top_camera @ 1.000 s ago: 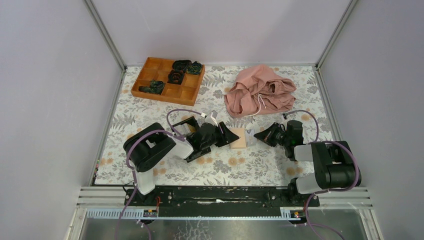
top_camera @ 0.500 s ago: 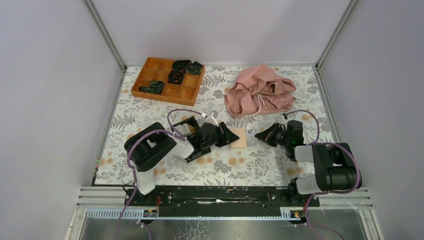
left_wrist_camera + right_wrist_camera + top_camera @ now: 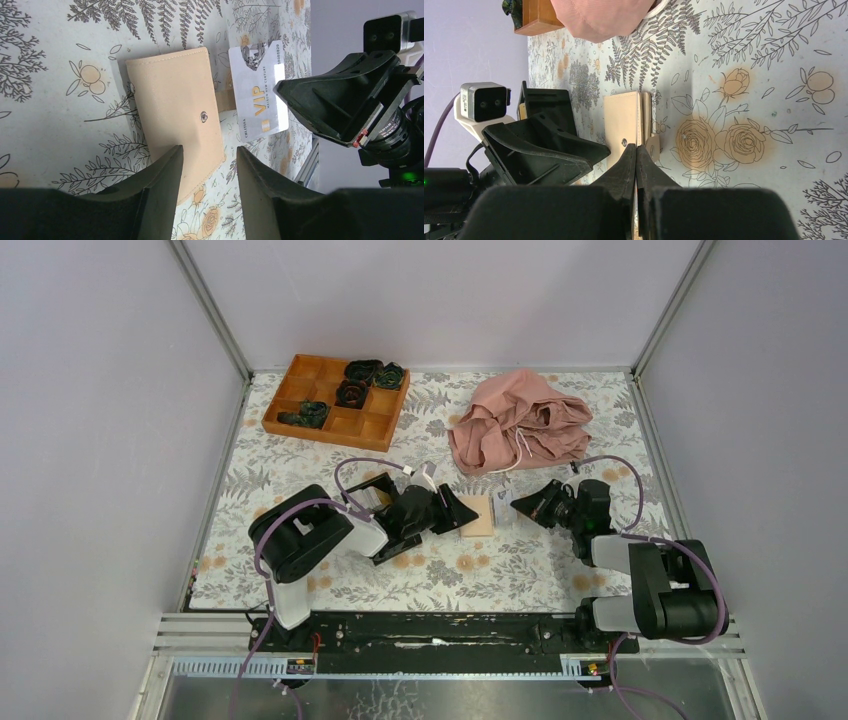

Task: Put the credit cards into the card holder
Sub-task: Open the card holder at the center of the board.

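The tan card holder point(image 3: 479, 514) lies closed on the floral tablecloth, its snap button up point(image 3: 175, 120). My left gripper point(image 3: 207, 150) is open and low over the holder's near corner, one finger over the leather and the other beside it. A white credit card point(image 3: 260, 90) printed "VIP" stands at the holder's right side. My right gripper point(image 3: 518, 503) is shut on the card's outer end. In the right wrist view its jaws point(image 3: 635, 147) are pressed together, pointing at the holder's point(image 3: 623, 125) layered edge. The card shows there only edge-on.
An orange-brown compartment tray point(image 3: 336, 396) with dark coiled items sits at the back left. A crumpled pink cloth point(image 3: 520, 420) lies at the back right. Metal frame rails and grey walls bound the table.
The right arm has shifted slightly, its gripper tip edging a little toward the back with the card. The left gripper and the holder stay where they were.
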`<action>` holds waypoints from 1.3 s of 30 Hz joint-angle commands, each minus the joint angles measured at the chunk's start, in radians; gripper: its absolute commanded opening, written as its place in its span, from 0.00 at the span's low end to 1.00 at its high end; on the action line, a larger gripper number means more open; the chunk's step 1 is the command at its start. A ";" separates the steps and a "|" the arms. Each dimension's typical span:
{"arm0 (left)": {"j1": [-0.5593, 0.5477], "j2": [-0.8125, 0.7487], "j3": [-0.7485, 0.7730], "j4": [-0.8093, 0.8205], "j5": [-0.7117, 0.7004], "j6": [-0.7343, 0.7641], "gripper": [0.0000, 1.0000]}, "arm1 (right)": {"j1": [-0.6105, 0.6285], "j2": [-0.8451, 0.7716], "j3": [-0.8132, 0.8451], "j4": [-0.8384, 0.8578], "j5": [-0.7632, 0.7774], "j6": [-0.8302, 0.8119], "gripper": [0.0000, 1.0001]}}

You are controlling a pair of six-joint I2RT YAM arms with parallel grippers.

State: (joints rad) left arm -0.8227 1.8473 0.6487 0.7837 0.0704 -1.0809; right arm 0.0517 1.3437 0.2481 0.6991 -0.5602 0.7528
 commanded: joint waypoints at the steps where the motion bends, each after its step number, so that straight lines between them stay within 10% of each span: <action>1: 0.008 0.007 0.009 -0.011 -0.013 0.015 0.51 | -0.003 0.007 -0.005 0.056 -0.005 -0.013 0.00; 39: 0.039 0.037 -0.053 0.060 0.011 -0.007 0.51 | 0.072 0.092 -0.006 0.091 0.037 -0.055 0.00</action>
State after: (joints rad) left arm -0.7967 1.8626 0.6193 0.8452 0.0868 -1.0904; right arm 0.1116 1.4258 0.2436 0.7471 -0.5377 0.7185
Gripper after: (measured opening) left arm 0.510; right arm 0.015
